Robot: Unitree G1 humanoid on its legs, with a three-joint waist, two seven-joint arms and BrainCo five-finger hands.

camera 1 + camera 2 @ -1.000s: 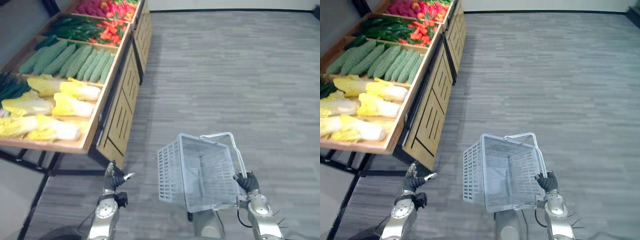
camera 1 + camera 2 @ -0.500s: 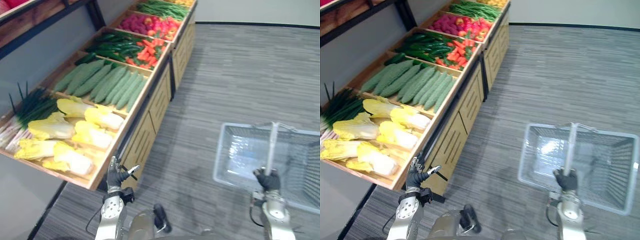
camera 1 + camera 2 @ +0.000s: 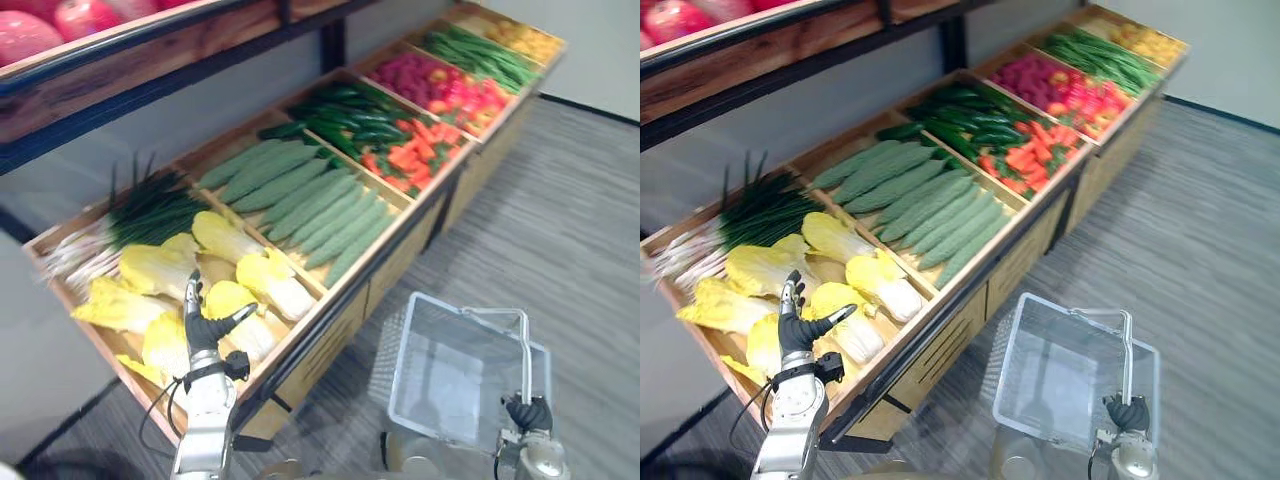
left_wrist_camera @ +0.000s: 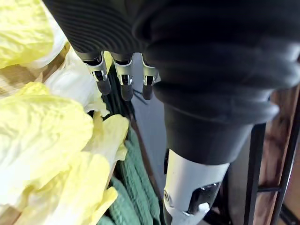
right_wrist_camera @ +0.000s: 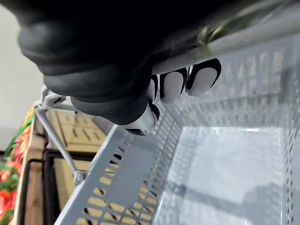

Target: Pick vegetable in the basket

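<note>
We hold L hand [image 3: 205,330] open, empty, over yellow leafy cabbage [image 3: 255,338]; wrap its mid-body. R hand [image 3: 527,412] clamps handle of pale-grey plastic mesh basket [image 3: 400,355]; keep it level.

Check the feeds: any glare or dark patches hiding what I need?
Left eye view: even light on cabbages and cucumbers, no glare; pale sheen on the basket floor. Left wrist view: dark cover of the left hand blocks part of the scene, cabbages brightly lit past its fingers. Right wrist view: right hand near-black, fingers curled round the basket handle.
</note>
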